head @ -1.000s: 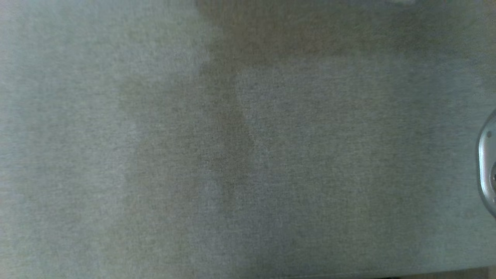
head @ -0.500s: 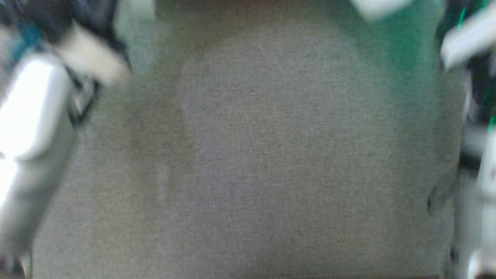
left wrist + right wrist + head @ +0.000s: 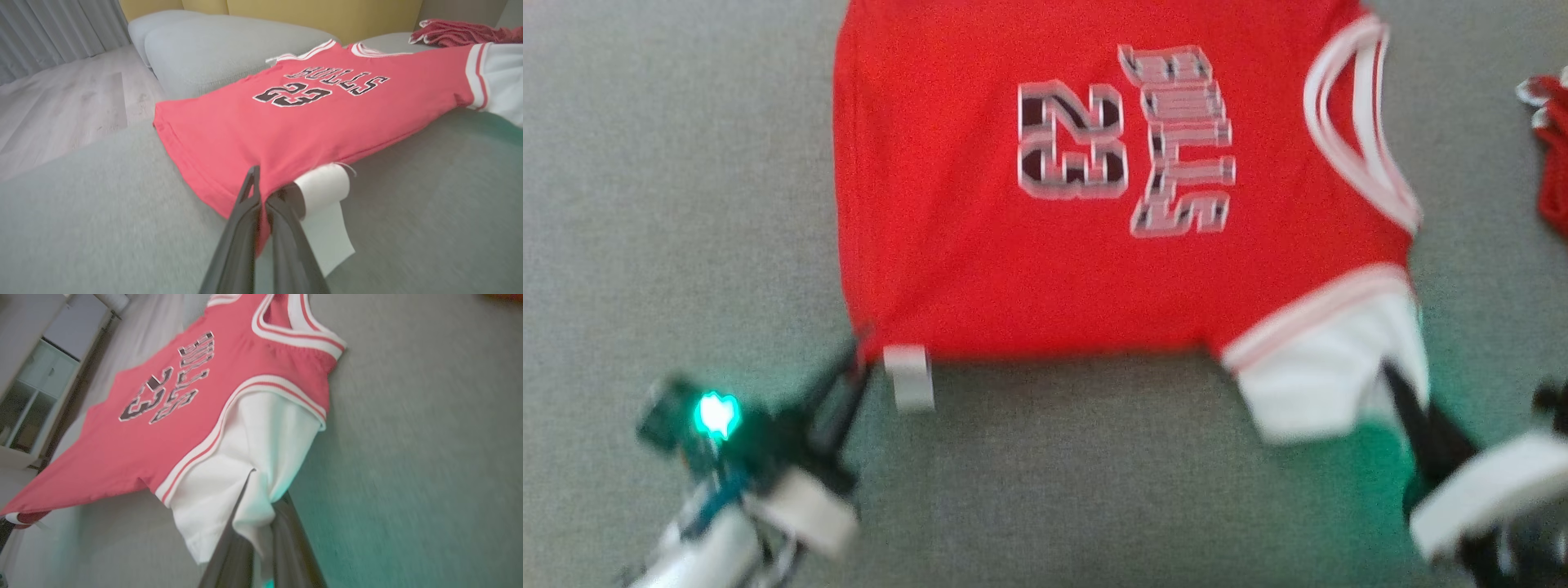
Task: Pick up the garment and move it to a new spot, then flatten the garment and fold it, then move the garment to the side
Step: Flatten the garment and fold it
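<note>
Red basketball jersey with white sleeves (image 3: 980,245) is stretched out just ahead of both pincers, left pincer (image 3: 269,185) clamped on its hem corner, right pincer (image 3: 265,488) on a sleeve, so I'd say it's mid-relocation, with flattening, folding and the final move aside all left.

"BULLS" and "23" stand on the red jersey (image 3: 327,106)

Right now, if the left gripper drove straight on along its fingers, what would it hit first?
The red jersey: the left gripper is shut on its hem corner, so going on would likely just bunch the cloth.
</note>
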Robot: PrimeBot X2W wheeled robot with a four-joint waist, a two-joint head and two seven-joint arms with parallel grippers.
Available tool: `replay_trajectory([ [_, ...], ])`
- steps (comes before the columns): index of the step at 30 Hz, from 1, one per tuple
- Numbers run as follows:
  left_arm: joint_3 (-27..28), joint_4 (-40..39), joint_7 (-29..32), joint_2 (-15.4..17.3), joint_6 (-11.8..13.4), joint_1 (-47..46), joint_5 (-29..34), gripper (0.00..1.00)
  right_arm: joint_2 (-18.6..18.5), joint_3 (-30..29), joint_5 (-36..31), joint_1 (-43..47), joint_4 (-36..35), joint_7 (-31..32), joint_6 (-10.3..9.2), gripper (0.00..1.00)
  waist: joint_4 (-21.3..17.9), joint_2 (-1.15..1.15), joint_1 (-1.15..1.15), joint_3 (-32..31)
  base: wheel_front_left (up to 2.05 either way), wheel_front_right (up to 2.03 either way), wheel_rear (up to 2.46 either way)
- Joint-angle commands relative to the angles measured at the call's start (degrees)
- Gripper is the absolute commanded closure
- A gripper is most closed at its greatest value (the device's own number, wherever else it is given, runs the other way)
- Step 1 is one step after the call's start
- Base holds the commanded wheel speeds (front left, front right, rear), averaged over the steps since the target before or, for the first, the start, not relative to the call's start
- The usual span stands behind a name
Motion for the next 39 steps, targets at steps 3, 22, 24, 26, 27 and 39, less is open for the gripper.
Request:
replay_trajectory([
  [3,0.34,-7.29,2.35,4.47,4.08,7.65,-0.33,1.00,0.09,0.34,-2.65,8.83,-6.08,2.65,0.39,1.00,-0.27,0.00,0.02,-1.95,0.00,0.00,0.00],
  [22,0.75,-21.35,19.49,10.98,-1.53,5.79,-11.17,1.00,-3.58,0.12,-3.87,3.38,-9.66,25.72,0.39,1.00,-1.00,0.00,0.02,-1.12,0.00,0.00,0.00],
  [24,1.33,-21.53,21.43,11.77,-3.06,3.74,-12.60,1.00,-4.60,0.31,-3.42,0.86,-10.41,29.49,0.39,1.00,-1.08,0.00,0.02,-0.39,0.00,0.00,0.00],
  [26,1.61,-21.50,23.52,12.39,-4.51,1.92,-14.00,1.00,-5.69,0.58,-2.81,-1.61,-11.18,33.46,0.39,1.00,-1.11,0.00,0.02,0.46,0.00,0.00,0.00],
  [27,2.01,-21.24,25.29,12.48,-5.71,0.29,-15.85,1.00,-6.68,0.70,-2.21,-4.24,-11.67,36.94,0.39,1.00,-1.09,0.00,0.02,1.36,0.00,0.00,0.00],
  [39,0.58,-16.54,35.65,12.54,-10.51,-10.06,-21.24,1.00,-9.66,-1.50,-3.43,-20.04,-8.07,51.56,0.39,1.00,0.58,0.00,0.02,5.25,0.00,0.00,0.00],
])
